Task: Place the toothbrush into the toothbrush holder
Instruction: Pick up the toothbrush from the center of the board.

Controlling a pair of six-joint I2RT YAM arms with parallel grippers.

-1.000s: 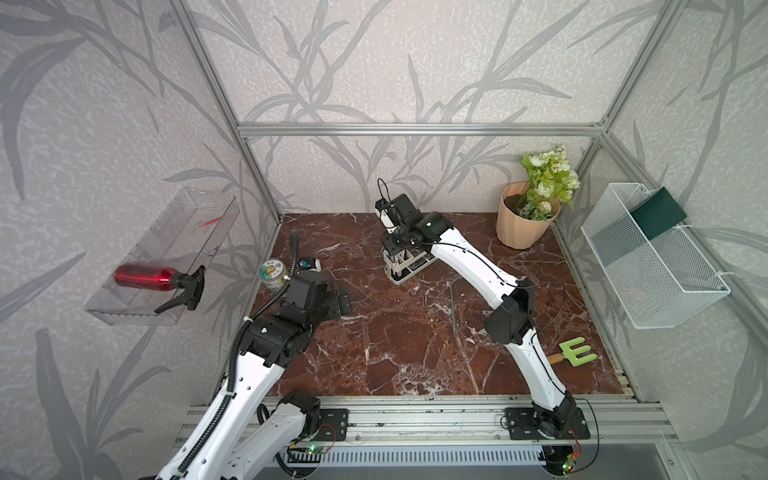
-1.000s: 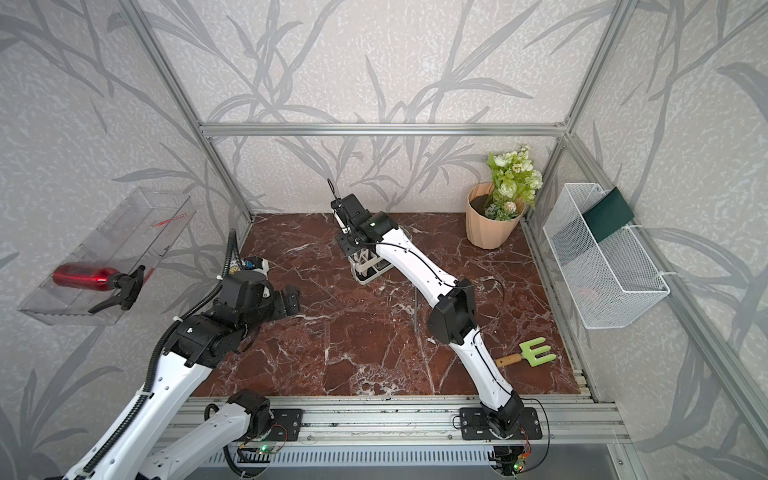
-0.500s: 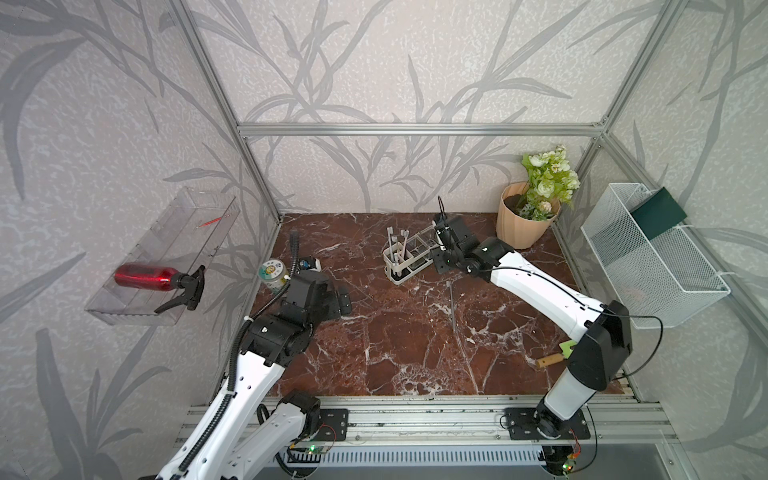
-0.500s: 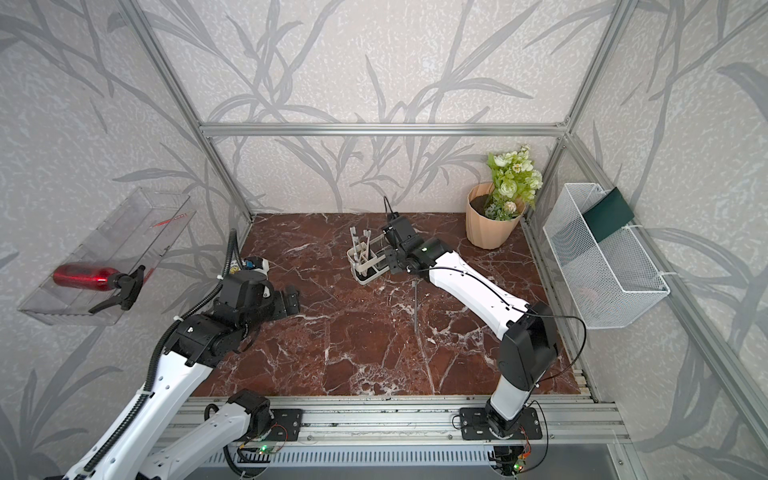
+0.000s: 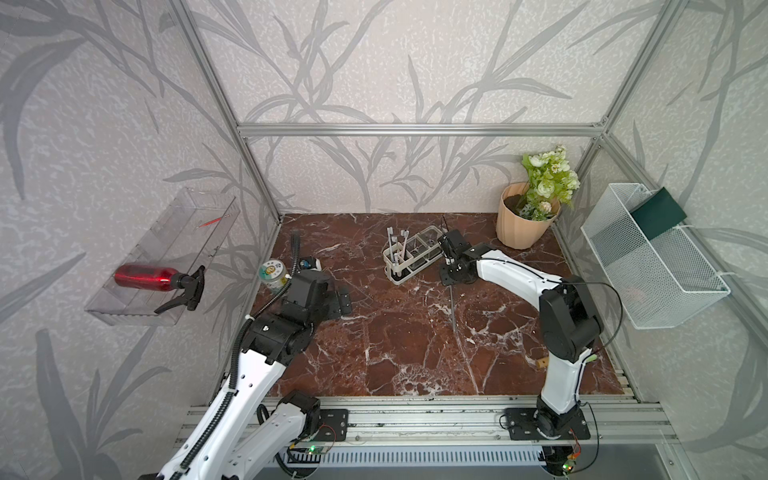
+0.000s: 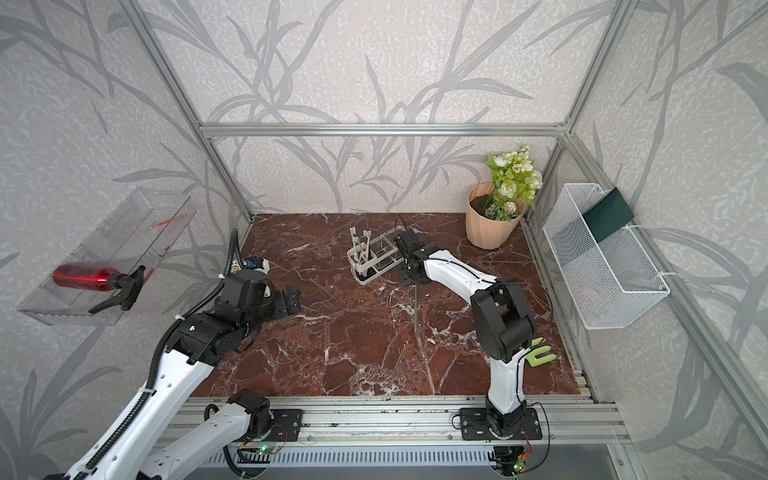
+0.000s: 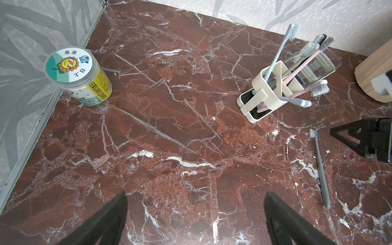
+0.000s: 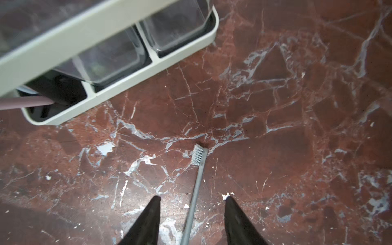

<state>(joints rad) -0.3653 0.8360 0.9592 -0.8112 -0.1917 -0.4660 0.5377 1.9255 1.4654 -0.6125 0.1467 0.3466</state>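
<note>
Well in front of the toothbrush holder (image 5: 411, 259), by the bench's (image 5: 395, 357) near edge, a green garden fork (image 6: 540, 357) lay partly hidden behind the right arm. Forward and to the left of the holder, the left claw (image 7: 196, 195) hung over bare marble with its 2 fingers (image 7: 110, 214) spread wide and nothing between them.

Just in front of the holder's right end, the grey toothbrush (image 8: 197, 182) lay flat on the bench, outside the holder. Its bristled head pointed toward the holder without touching it, and its handle ran back toward the near edge, as both top views showed (image 5: 454, 309) (image 6: 416, 309).

The right claw (image 8: 192, 198) sat low over the brush's head end, its jaws apart. The handle passed between the 2 fingertips (image 8: 156, 203) with a gap on each side, so nothing was gripped. Whether the tips touched the marble could not be told.

The holder stood at a slant on its white base tray, and several other brushes (image 7: 282, 53) leaned in its left end.

Left of the holder, against the side wall, stood a jar (image 7: 78, 78) with a sunflower lid. Behind the holder and to its right, a potted plant (image 5: 523, 226) filled the far corner.
</note>
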